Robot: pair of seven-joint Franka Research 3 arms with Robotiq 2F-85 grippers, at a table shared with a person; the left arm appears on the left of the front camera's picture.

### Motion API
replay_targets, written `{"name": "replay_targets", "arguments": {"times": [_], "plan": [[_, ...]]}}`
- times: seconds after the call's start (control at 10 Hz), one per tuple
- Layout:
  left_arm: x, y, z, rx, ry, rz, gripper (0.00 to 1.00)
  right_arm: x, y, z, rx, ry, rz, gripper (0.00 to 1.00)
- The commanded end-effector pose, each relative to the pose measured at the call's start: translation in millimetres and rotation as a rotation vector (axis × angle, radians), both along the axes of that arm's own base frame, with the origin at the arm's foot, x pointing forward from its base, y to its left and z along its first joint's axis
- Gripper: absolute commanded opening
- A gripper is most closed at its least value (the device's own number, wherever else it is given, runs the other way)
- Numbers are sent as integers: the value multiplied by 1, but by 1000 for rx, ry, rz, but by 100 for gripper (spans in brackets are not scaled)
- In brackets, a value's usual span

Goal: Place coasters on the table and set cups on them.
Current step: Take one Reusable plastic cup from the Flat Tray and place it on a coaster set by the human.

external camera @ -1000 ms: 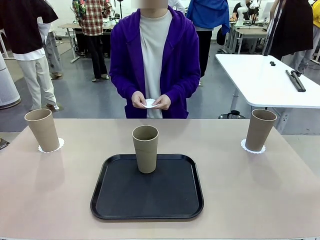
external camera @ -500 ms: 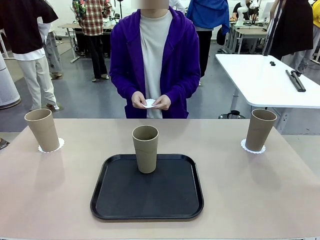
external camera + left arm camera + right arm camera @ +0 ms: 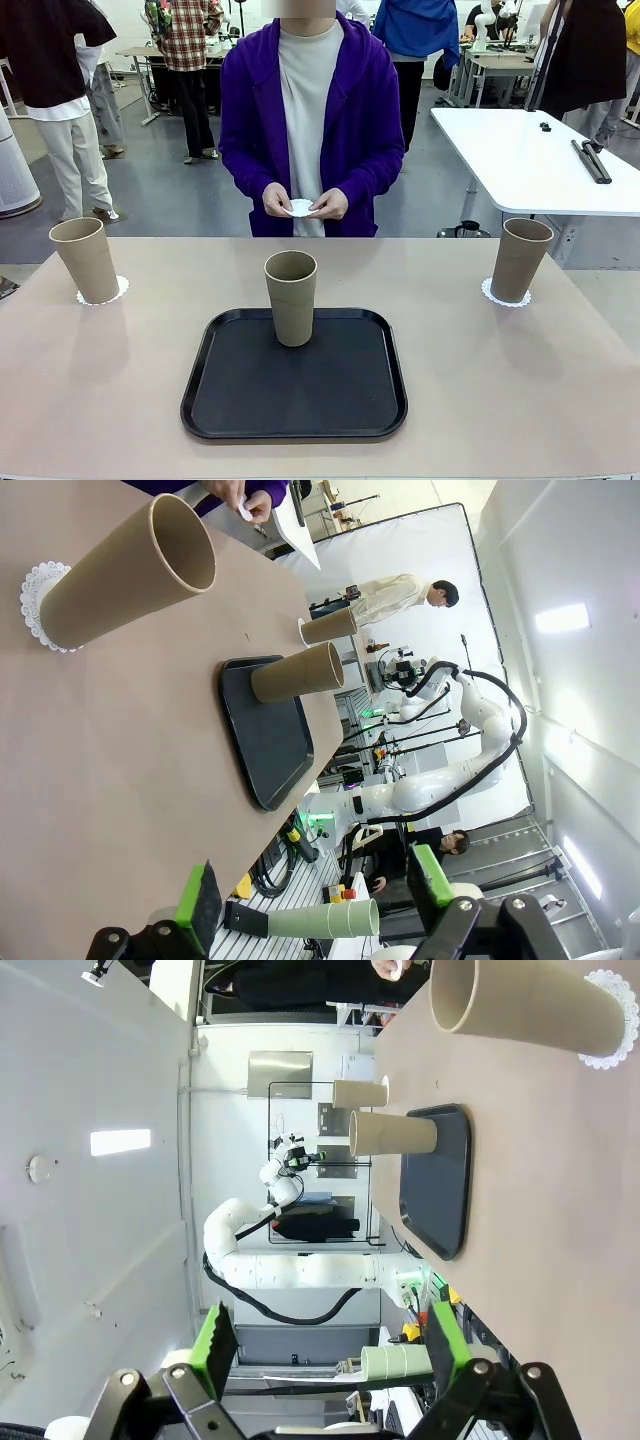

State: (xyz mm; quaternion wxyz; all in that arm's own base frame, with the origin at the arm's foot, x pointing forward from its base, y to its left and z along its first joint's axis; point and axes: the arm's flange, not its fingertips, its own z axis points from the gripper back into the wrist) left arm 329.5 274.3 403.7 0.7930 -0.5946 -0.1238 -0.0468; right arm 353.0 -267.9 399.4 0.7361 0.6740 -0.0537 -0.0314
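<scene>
beige table (image 3: pixel 100 390) on my feed: left cup (image 3: pixel 85 258) on left coaster (image 3: pixel 119 290), middle cup (image 3: pixel 291 296) on tray (image 3: pixel 294 395), third coaster (image 3: pixel 299 207) in the person's hands (image 3: pixel 277 199), right cup (image 3: pixel 520 258) on right coaster (image 3: pixel 489 292), left gripper (image 3: pixel 312 888) and right gripper (image 3: pixel 330 1340) both with fingers apart, empty.

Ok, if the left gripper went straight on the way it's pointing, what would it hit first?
Probably the cup on the black tray, which stands closest to the line ahead of the open left gripper. Depth is unclear, though; it might pass just beside it.
</scene>
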Motion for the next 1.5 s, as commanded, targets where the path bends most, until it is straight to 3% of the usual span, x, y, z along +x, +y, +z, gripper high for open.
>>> {"name": "replay_targets", "arguments": {"times": [0.0,1.4], "plan": [[0,1,3,-8,-5,4,100,-2,-2,-1,16,0,-4,100],[0,1,3,-8,-5,4,100,-2,-2,-1,16,0,-4,100]]}}
